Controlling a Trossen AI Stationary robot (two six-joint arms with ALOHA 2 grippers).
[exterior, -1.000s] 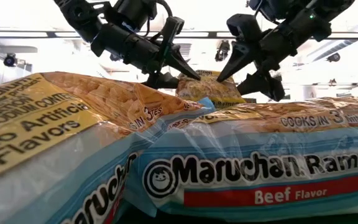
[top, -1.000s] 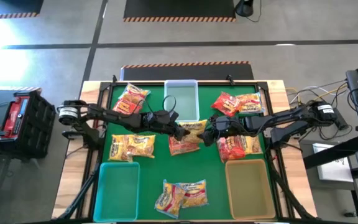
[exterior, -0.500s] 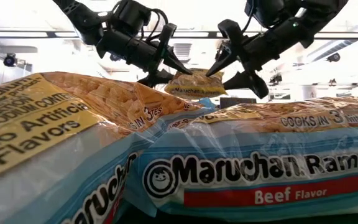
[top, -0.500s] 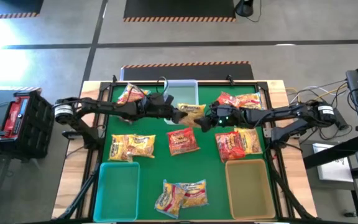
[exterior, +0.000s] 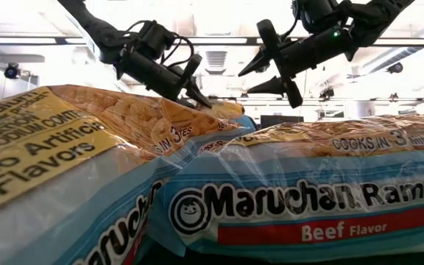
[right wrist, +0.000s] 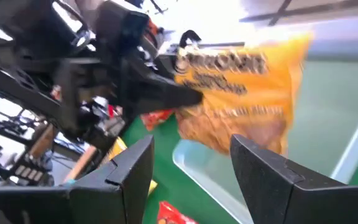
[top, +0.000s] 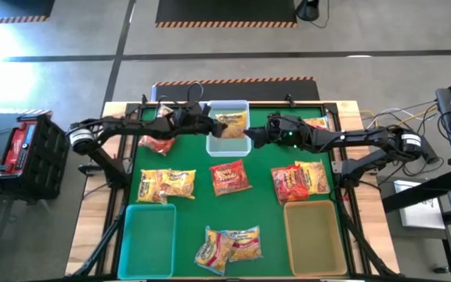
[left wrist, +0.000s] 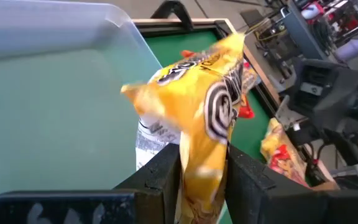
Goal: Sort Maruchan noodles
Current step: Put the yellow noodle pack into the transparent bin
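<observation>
- Holding a yellow-orange Maruchan packet point(top: 230, 123) in my left gripper point(top: 212, 125), my fingers point(left wrist: 160, 177) clamped on one edge of it, as my left wrist view shows.
- That packet hangs over the pale-blue bin point(top: 229, 128) at the middle of the table's far edge; I cannot tell whether it touches the bin.
- I see nothing else inside the pale-blue bin past the packet.
- My right gripper point(top: 255, 135) sits just beside the same bin's right wall, fingers point(right wrist: 132, 171) spread apart and empty, with the packet beyond them in my right wrist view.
- A teal bin point(top: 147, 240) stands at the table's point(top: 185, 211) near left corner, with no packet in it.
- A tan bin point(top: 314, 237) stands at the near right corner, likewise without a packet inside.
- A red packet point(top: 231, 177) lies on the green mat at the table's centre.
- A yellow pair point(top: 166, 186) lies on the left side, just beyond the teal bin.
- Red and yellow packets point(top: 299, 179) lie on the right side, just beyond the tan bin.
- Two yellow and pale-blue packets point(top: 227, 247) lie at the near edge between the teal and tan bins.
- More red packets point(top: 156, 142) show under my left arm near the far left corner.
</observation>
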